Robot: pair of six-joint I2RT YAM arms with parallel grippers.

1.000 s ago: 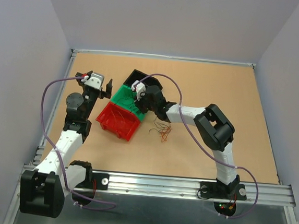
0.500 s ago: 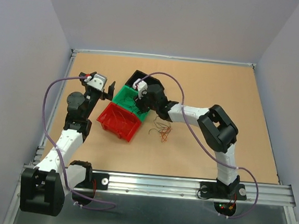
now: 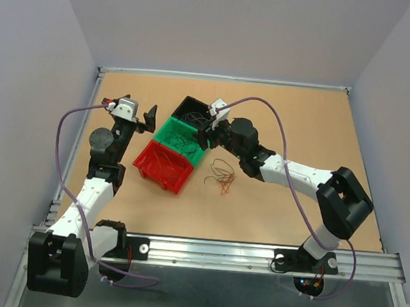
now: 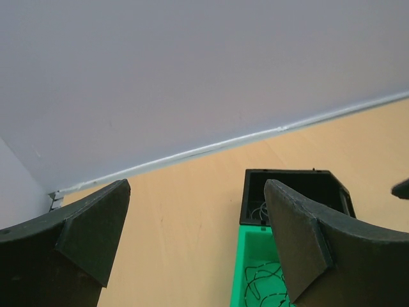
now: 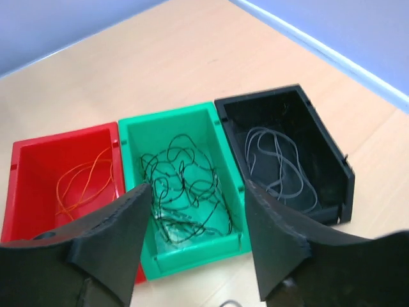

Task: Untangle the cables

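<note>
Black left gripper (image 3: 149,118) hangs over the left part of the table (image 3: 321,135), fingers wide apart and empty. It's only turned a touch in the last second, so it's basically a spectator.

Next along, the red bin (image 3: 162,165) has an orange wire (image 5: 83,182) in it. The green bin (image 3: 181,138) touching it holds a mess of black wires (image 5: 185,185), and the black bin (image 3: 192,109) at the far end has some pale grey wires (image 5: 278,167).

Big change: the right gripper (image 3: 205,133) was dipped down at the green bin a second ago. Now it's lifted up and backed off to the right, elbow swung way out, fingers open and holding nothing. Reads to me like a drop-off just finished.

Right of the bins, the remaining cables (image 3: 221,176) lie on the bare table just as they were, a small reddish-and-dark tangle on the near side of the green bin. So I'd say the job's partway done, with that pile next.
</note>
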